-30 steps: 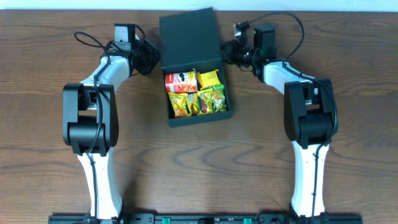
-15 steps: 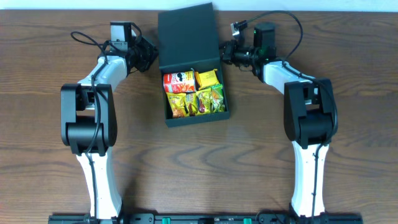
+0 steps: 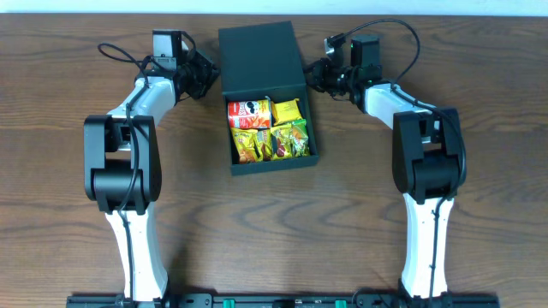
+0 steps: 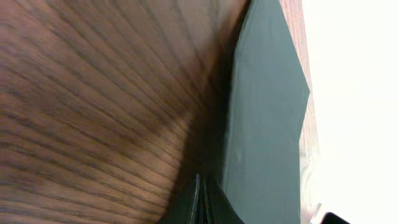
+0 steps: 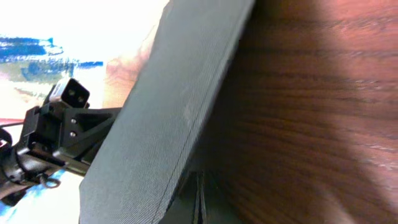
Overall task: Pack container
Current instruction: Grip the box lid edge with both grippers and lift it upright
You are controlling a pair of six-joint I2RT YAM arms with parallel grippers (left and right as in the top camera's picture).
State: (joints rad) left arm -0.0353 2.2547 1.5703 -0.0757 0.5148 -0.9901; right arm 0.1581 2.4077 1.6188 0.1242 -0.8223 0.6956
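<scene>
The container [image 3: 274,163] is sitting on the wooden surface [image 3: 342,222], between the two sets of fingers and reaching nearer the arm bases than either. Its lid [image 3: 261,53] is standing open, leaning back away from the box body. The open compartment is holding snack packets [image 3: 270,128]: a red one and a yellow one in the far row, yellow-green ones in the near row, all packed touching.

The left fingers [image 4: 191,206] are pressing together, tip to tip, with only a thin seam showing between them and nothing held. They are lying low over the surface, and the lid's left edge is running just to their right in the left wrist view. Contact with that edge is possibly occurring, but the shadow there is preventing confirmation.

The right fingers [image 5: 195,210] are likewise closing fully on each other, gripping nothing. The lid is rising as a tilted dark panel just to their left in the right wrist view, with bare wood lying to their right.

In the overhead view, both sets of fingers are flanking the lid, one at each side edge, level with its lower half and beyond the packets.
</scene>
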